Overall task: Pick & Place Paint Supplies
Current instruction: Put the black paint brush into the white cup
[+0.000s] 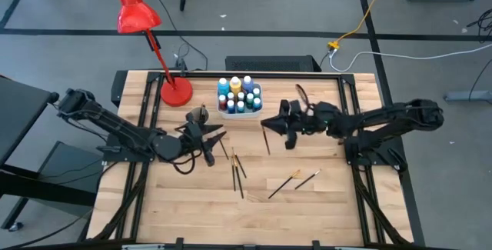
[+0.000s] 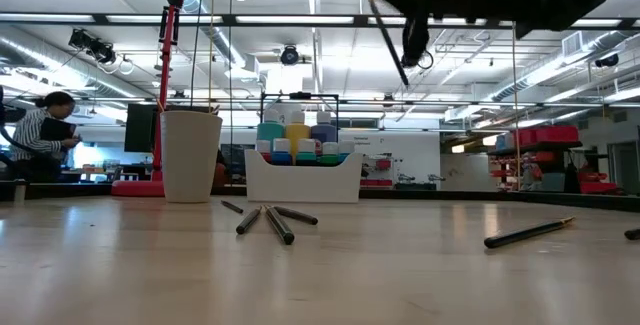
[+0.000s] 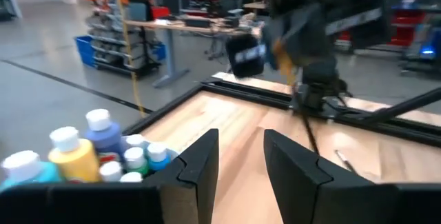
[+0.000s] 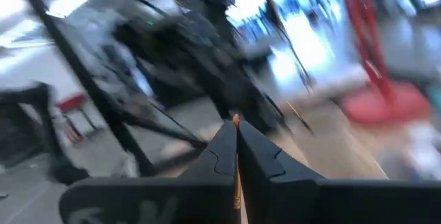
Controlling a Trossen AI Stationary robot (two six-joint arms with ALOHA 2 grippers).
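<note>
Your right tool (image 1: 267,125) is up off the tabletop (image 1: 323,196) just right of the white tray (image 1: 238,111) of paint bottles (image 1: 235,85), its fingers clamped together on a thin dark paintbrush (image 1: 266,140). Your left tool (image 1: 219,136) hovers just near-left of that tray with its fingers apart and nothing between them. More paintbrushes (image 1: 237,169) lie loose on the tabletop nearer you.
</note>
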